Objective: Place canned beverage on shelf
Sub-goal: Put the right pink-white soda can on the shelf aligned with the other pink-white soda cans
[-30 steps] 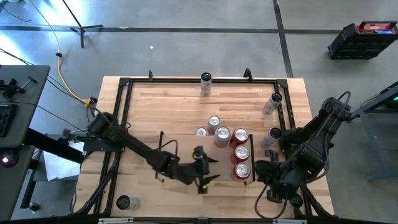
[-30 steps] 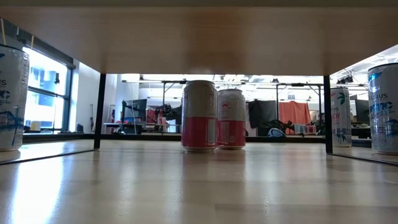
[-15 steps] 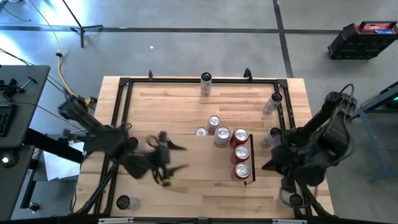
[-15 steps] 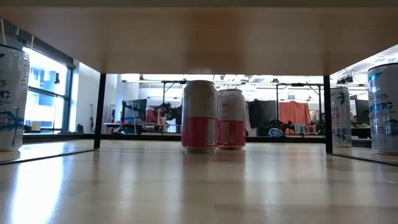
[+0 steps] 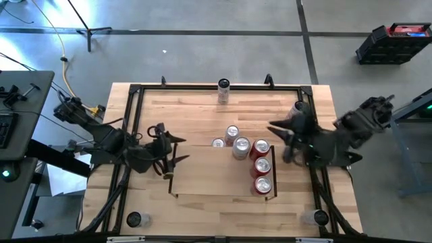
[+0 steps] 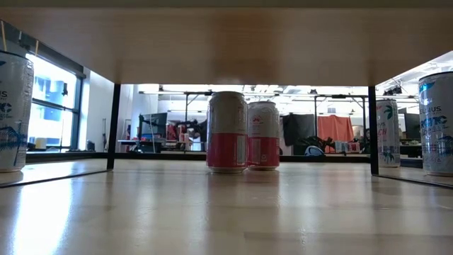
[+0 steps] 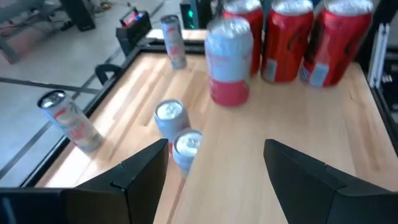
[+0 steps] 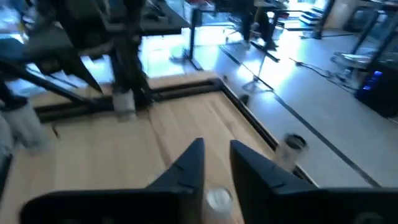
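Cans first: three red cans point(image 5: 262, 165) stand in a row on the shelf point(image 5: 216, 179) against its right rail, with a few silver-topped cans point(image 5: 233, 132) grouped at its far edge. Loose cans sit out on the bench point(image 5: 182, 101); one can point(image 5: 295, 146) is just outside the right rail.

Left gripper point(image 5: 177, 150) hovers at the shelf's left rail, spread and empty. Right gripper point(image 5: 278, 138) hangs over the right rail, near the top red can and that loose can. I can't tell if it's spread or pressed together, and I see nothing pinched.

Risks, as I judge them:
- The right arm is crowded, so a low sweep could topple the red row or clip the rail.
- A loose can could be nudged rather than grasped and roll off.
- Left gripper reaching in could knock the silver-topped group.
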`<state>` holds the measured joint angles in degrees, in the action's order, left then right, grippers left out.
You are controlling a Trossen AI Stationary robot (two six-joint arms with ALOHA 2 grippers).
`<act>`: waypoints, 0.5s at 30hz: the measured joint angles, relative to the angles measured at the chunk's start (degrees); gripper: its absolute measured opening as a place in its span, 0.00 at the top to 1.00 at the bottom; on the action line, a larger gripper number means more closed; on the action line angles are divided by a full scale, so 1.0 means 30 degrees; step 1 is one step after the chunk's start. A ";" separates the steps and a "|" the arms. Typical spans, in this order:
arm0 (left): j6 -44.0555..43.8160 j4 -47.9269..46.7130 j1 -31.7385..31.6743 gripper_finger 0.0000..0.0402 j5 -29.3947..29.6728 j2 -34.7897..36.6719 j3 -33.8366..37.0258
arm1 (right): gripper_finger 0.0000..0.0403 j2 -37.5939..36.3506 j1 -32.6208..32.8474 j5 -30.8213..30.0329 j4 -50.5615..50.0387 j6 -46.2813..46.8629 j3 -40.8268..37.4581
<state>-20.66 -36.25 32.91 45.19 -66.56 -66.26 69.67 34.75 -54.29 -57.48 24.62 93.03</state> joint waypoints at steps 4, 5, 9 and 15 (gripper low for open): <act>0.0325 0.0096 0.0358 0.37 -0.0162 0.0440 0.0588 | 0.71 0.0590 -0.2595 0.3193 0.5323 -0.4127 0.0000; 0.0547 0.0111 0.0518 0.37 -0.0008 0.0545 0.0656 | 0.67 0.0843 -0.3151 0.3697 0.6529 -0.4904 0.0000; 0.2088 0.1231 0.0794 0.37 0.0112 0.0890 0.1118 | 0.55 0.1974 -0.5347 0.5234 0.9443 -0.6724 0.0000; 0.2395 0.1319 0.0787 0.37 -0.0287 0.1849 0.1902 | 0.39 0.3790 -0.8834 0.7116 0.9822 -0.6089 0.0000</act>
<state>-13.47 -32.29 35.27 44.33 -61.01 -60.55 81.04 8.25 -32.94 -28.01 6.35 93.03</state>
